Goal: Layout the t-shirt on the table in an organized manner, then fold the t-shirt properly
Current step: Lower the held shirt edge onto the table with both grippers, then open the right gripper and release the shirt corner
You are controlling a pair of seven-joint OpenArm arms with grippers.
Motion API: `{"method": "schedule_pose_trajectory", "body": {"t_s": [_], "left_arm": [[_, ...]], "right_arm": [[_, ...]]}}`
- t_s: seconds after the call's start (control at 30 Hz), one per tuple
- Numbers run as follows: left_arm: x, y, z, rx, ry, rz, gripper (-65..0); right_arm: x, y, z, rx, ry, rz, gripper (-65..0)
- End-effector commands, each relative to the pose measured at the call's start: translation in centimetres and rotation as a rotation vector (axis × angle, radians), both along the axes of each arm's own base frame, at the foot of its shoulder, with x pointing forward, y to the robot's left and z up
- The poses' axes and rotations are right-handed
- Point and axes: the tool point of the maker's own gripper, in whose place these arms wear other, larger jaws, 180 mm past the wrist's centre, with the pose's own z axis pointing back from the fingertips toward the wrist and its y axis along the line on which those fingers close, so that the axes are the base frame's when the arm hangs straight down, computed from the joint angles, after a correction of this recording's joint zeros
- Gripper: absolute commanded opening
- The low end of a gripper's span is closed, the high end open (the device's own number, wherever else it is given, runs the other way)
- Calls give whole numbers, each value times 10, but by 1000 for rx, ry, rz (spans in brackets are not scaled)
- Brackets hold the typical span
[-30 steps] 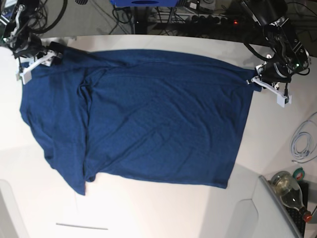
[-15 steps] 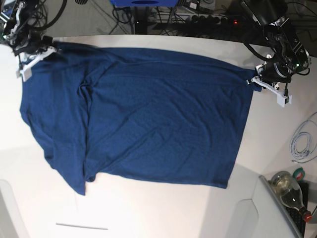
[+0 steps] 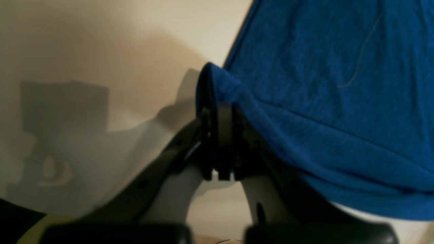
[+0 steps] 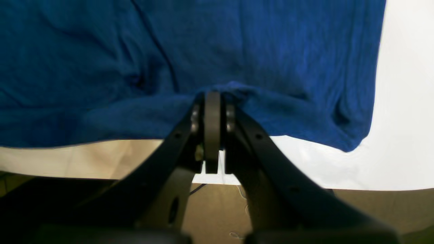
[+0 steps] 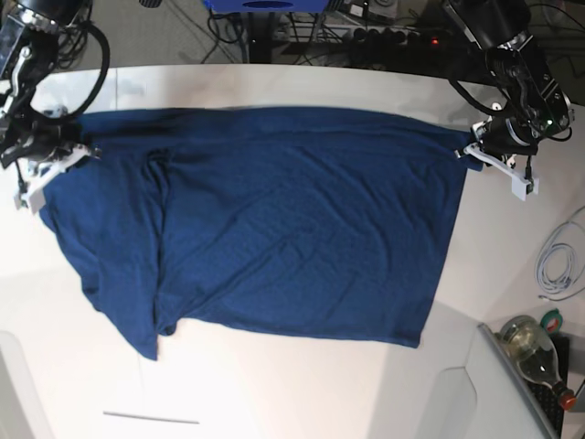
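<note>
Base view shows the navy t-shirt spread on the white bench, each tool, left and right, clamped on its far edge; laying-out step, next pull should flatten wrinkles.

T-shirt: dark navy, plain, spread nearly flat across the table, shallow diagonal wrinkles through the body; one top corner pinched between the left gripper's fingers; the opposite top edge bunched between the right gripper's fingers; a folded, creased flap hangs below that end; table white, smooth.
</note>
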Motion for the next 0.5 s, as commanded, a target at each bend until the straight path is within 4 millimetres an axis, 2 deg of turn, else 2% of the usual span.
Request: {"method": "schedule_pose_trajectory", "body": {"t_s": [0.0, 0.2, 0.4, 0.47], "left_arm": [[9, 7, 11, 22, -38, -2, -650], [14, 9, 25, 55, -71, -11, -650], [17, 9, 26, 54, -77, -11, -650], [19, 8, 27, 53, -80, -12, -650]], "right_arm": [[13, -7, 7, -12, -29, -16, -645], [31, -11, -7, 8, 7, -29, -645], [41, -20, -25, 49, 71, -43, -641], [42, -22, -31, 64, 93, -49, -617]]}}
